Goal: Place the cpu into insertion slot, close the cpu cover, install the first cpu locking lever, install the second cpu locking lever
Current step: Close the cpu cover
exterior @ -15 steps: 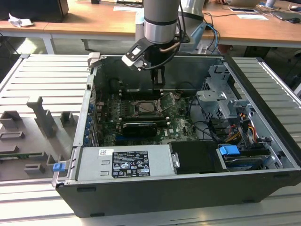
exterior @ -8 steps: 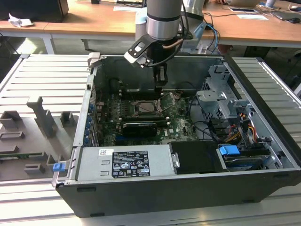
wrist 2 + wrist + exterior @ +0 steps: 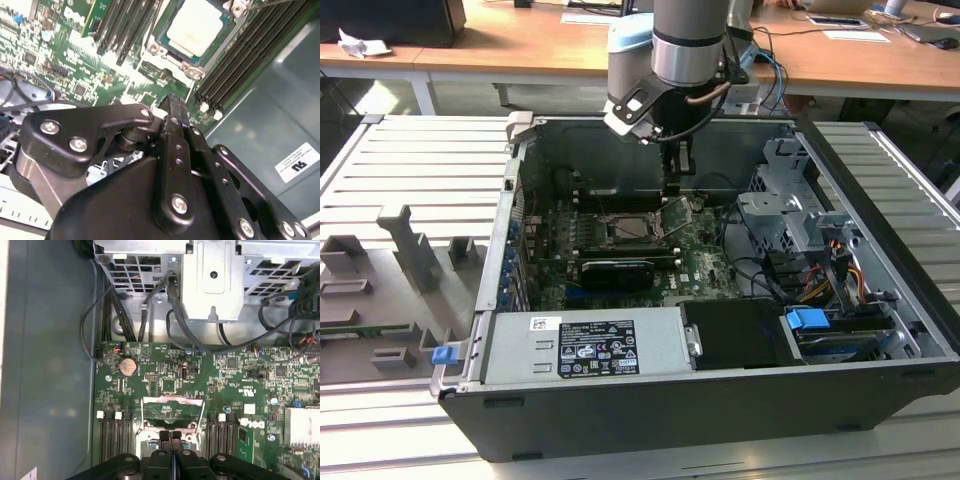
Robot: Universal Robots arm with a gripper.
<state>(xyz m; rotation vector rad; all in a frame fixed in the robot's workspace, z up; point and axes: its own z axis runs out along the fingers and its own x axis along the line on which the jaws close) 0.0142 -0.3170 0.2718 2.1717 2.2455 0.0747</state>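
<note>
1. Small flat square cpu (image 3: pixel 197 27), pale silver-grey metal top: lies flat and level inside the square black insertion slot (image 3: pixel 165 41). It looks fully seated, so the first step is judged done.
2. Insertion slot: sits on the green motherboard (image 3: pixel 705 265), just left of centre in the exterior view, between banks of long black memory slots.
3. Thin silvery square-frame cpu cover (image 3: pixel 172 401): stands raised on its hinge and tilted up off the slot, on the exterior view's right of it (image 3: pixel 677 213). The chip is left uncovered, and closing is judged not yet done.
4. Black two-fingered pincer (image 3: pixel 170 436): fingers pressed together with nothing between them. It hangs upper centre in the exterior view (image 3: pixel 678 185), just above the raised cover's free edge; contact cannot be told. Closed fingers make a narrow tip, probably suited to pushing the frame down.
5. Open black-and-grey metal computer case (image 3: pixel 720 410): lies on its side on the ribbed grey desk (image 3: pixel 400 160), which gives the arm access from above.
</note>
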